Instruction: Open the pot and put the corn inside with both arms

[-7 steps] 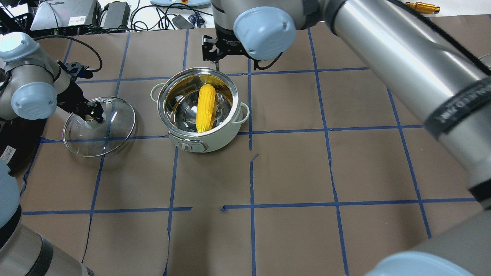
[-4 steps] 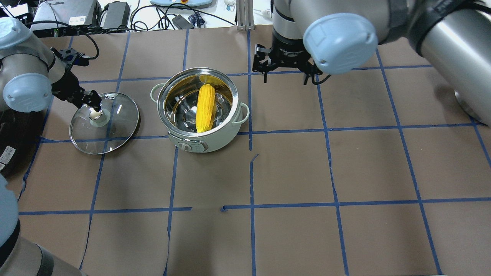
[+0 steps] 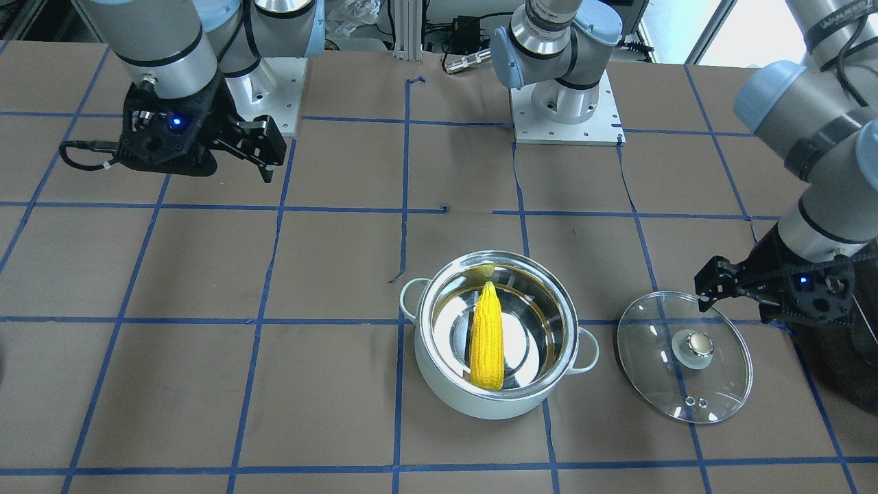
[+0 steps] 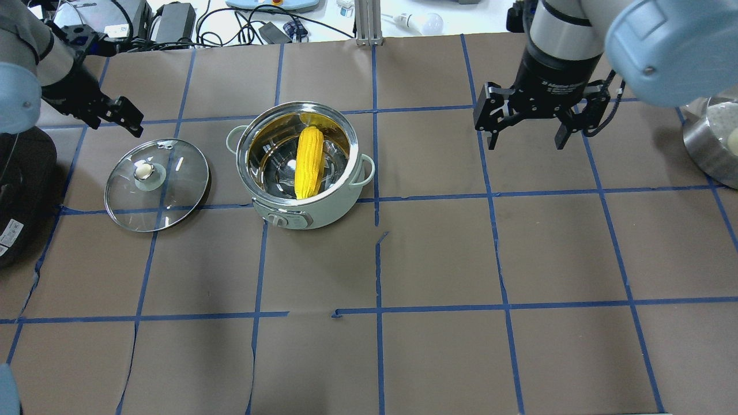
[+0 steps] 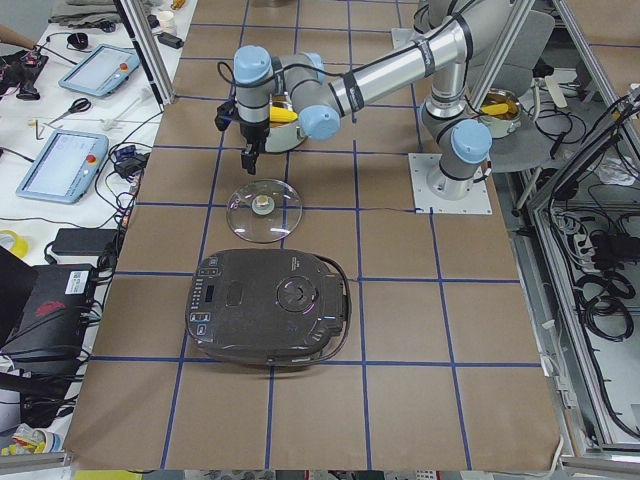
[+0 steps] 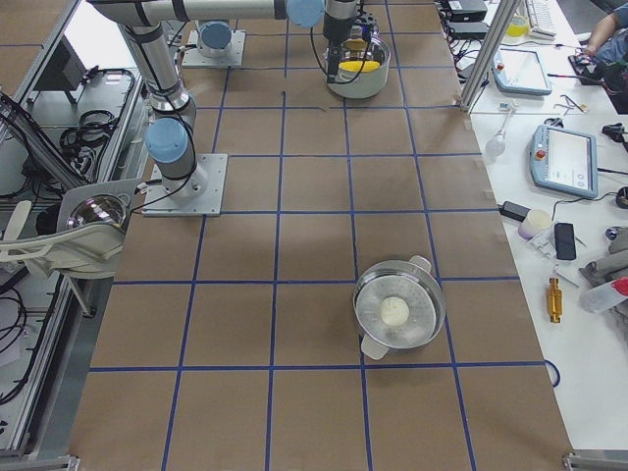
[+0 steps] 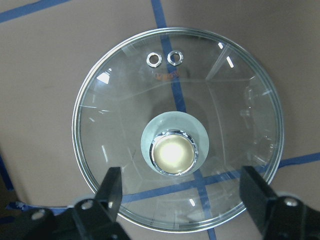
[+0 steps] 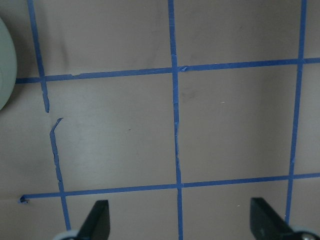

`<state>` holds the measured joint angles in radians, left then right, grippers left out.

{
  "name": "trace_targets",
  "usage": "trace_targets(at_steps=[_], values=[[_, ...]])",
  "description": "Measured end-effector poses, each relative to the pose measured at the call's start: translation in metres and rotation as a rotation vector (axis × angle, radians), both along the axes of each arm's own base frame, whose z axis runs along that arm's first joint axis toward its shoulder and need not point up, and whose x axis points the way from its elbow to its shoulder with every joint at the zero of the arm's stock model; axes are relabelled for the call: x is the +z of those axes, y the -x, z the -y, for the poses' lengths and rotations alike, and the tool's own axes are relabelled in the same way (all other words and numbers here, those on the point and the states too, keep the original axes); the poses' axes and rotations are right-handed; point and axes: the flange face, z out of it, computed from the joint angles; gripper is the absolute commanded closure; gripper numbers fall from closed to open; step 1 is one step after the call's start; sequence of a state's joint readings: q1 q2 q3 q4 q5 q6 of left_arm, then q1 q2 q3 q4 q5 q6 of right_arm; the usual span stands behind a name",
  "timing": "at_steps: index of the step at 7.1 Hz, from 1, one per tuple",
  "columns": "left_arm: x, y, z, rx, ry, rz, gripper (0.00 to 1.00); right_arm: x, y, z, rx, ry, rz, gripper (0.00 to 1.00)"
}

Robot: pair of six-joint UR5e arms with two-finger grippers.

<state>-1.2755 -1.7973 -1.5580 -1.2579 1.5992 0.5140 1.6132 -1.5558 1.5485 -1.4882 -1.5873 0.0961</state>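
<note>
The pale mint pot (image 4: 337,208) stands open on the table, left of centre; it also shows in the front view (image 3: 446,399). The yellow corn (image 4: 308,161) lies inside it, leaning on the steel wall (image 3: 487,336). The glass lid (image 4: 176,193) lies flat on the table beside the pot, knob (image 4: 143,171) up. My left gripper (image 4: 130,121) is open and empty, above and behind the lid; its wrist view looks down on the lid (image 7: 125,125). My right gripper (image 4: 526,141) is open and empty, well right of the pot, over bare table (image 8: 180,206).
A large black appliance (image 4: 17,190) sits at the table's left end, close to the lid. A steel pot (image 4: 706,144) with a pale round item stands at the far right. Cables and devices line the back edge. Blue tape grids the brown table.
My left gripper set the lid flat, let go of the knob and rose back and left. My right arm swung from behind the pot far to the right.
</note>
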Motion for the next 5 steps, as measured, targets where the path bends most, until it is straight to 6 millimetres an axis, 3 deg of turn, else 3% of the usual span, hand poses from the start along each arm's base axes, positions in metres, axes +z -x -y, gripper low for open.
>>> trace_targets(at_steps=[1,2,3,4,5], values=[[0.042,0.051,-0.008,0.026,0.001,0.001,0.07,0.003,0.007,-0.004,0.004,-0.002,0.001,0.0],[0.072,0.098,-0.022,0.067,0.018,-0.007,0.07,0.002,0.01,-0.008,0.002,-0.006,0.002,0.0],[0.095,0.133,-0.038,0.09,0.04,-0.03,0.07,0.003,0.011,-0.011,0.002,-0.006,0.002,0.0],[0.113,0.154,-0.055,0.101,0.059,-0.07,0.0,0.003,0.011,-0.013,0.001,-0.006,0.001,0.0],[0.125,0.166,-0.067,0.119,0.068,-0.108,0.0,0.003,0.011,-0.014,0.003,-0.005,0.002,0.0]])
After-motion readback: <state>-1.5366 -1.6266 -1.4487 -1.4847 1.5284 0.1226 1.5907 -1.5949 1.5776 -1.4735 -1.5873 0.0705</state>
